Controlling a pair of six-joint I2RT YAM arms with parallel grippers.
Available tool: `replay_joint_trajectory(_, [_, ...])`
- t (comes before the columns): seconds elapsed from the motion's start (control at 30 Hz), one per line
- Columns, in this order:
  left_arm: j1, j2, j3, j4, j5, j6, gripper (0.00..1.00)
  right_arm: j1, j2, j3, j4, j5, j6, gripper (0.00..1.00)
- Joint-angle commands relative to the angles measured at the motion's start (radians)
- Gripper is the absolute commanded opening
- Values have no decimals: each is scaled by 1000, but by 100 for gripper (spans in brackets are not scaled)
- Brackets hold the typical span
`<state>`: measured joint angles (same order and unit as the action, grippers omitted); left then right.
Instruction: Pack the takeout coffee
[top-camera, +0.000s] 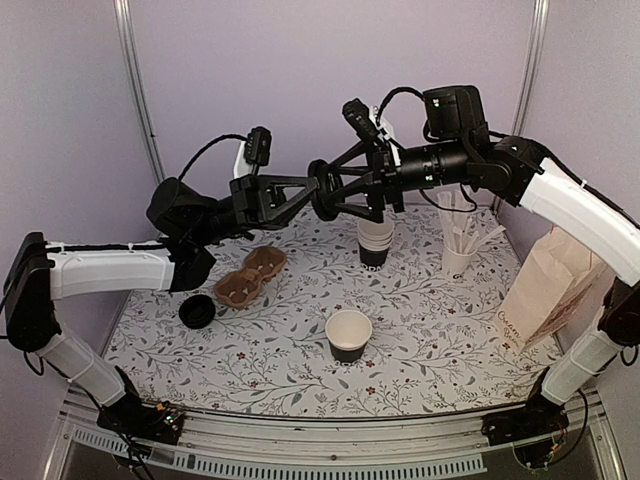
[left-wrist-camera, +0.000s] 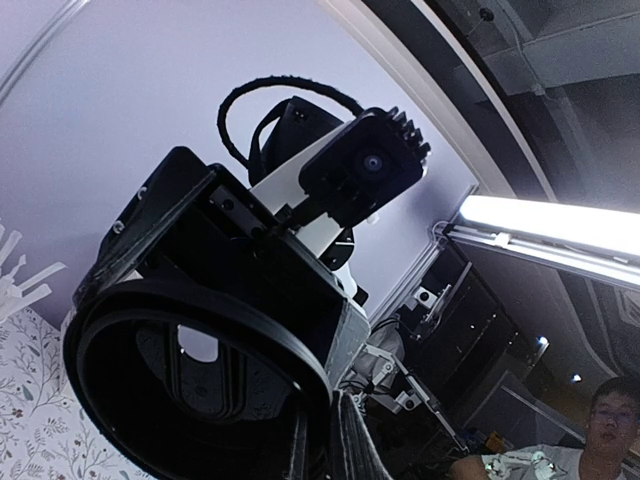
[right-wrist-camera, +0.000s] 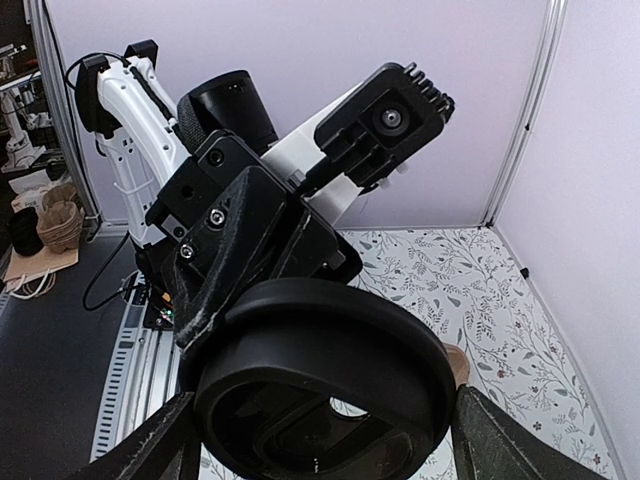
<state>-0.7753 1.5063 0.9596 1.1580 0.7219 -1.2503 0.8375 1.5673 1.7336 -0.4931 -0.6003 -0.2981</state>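
Observation:
The takeout coffee cup (top-camera: 348, 335) stands upright on the table with no lid on it, white above and black below. High above the table both arms meet at a black plastic lid (top-camera: 324, 190). My left gripper (top-camera: 312, 188) is shut on the lid's rim (left-wrist-camera: 190, 390), pinched edge-on between its fingers (left-wrist-camera: 352, 450). My right gripper (top-camera: 336, 193) stands wide, one finger (right-wrist-camera: 160, 445) left of the lid (right-wrist-camera: 320, 390) and one right of it, both very close to its edge. In the right wrist view I cannot tell whether they touch it.
A second black lid (top-camera: 197, 312) lies at the left, with a brown cup carrier (top-camera: 250, 277) beside it. At the back stand a stack of nested cups (top-camera: 376, 240) and a white cup with sticks (top-camera: 460, 252). A paper bag (top-camera: 545, 290) stands at the right.

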Motion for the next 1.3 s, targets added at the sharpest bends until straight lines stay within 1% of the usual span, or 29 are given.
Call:
replay_joint_trajectory(0.0, [8, 10, -23, 14, -5, -3, 0, 8, 20, 28, 21, -19, 17, 83])
replay_joint_trajectory(0.1, [8, 3, -28, 6, -6, 1, 0, 8, 20, 21, 20, -12, 17, 78])
replay_joint_trajectory(0.13, [9, 1, -30, 2, -7, 4, 2, 8, 20, 18, 19, -10, 16, 77])
replay_joint_trajectory(0.17, [10, 0, -31, -5, -8, 7, 7, 8, 22, 17, 20, -6, 16, 76])
replay_joint_trajectory(0.27, [10, -11, -40, -34, -23, 23, 30, 8, 22, 12, 16, 10, 15, 76])
replay_joint_trajectory(0.3, [10, -21, -46, -46, -30, 33, 35, 8, 21, 8, 11, 16, 11, 76])
replay_joint_trajectory(0.37, [13, -50, -64, -94, -51, 64, 41, 7, 12, -12, -7, 34, -13, 76])
replay_joint_trajectory(0.4, [13, -71, -75, -139, -62, 87, 45, 6, 5, -25, -21, 43, -26, 76])
replay_joint_trajectory(0.43, [14, -94, -84, -234, -75, 121, 49, 5, -8, -41, -37, 56, -53, 76])
replay_joint_trajectory(0.57, [15, -217, -131, -544, -179, 287, 54, 0, -43, -113, -114, 105, -158, 76])
replay_joint_trajectory(0.67, [14, -295, -192, -697, -261, 357, 55, -12, -49, -130, -203, 119, -210, 75])
replay_joint_trajectory(0.73, [11, -324, -220, -838, -346, 391, 56, -12, -45, -127, -273, 114, -250, 75])
replay_joint_trajectory(0.8, [-7, -324, -231, -981, -448, 425, 55, -12, -30, -113, -349, 119, -301, 74])
replay_joint_trajectory(0.87, [-45, -294, -239, -1079, -553, 446, 54, -12, -11, -83, -428, 130, -349, 74])
replay_joint_trajectory(0.93, [-72, -256, -250, -1113, -588, 447, 50, -12, 21, -63, -493, 143, -371, 72])
replay_joint_trajectory(1.03, [-118, -173, -270, -1110, -631, 426, 46, -11, 52, -60, -542, 150, -395, 71])
replay_joint_trajectory(1.13, [-166, -75, -275, -1095, -662, 408, 43, -9, 79, -41, -596, 142, -405, 71])
replay_joint_trajectory(1.27, [-223, 49, -242, -1101, -692, 396, 41, 2, 123, -15, -662, 159, -419, 71])
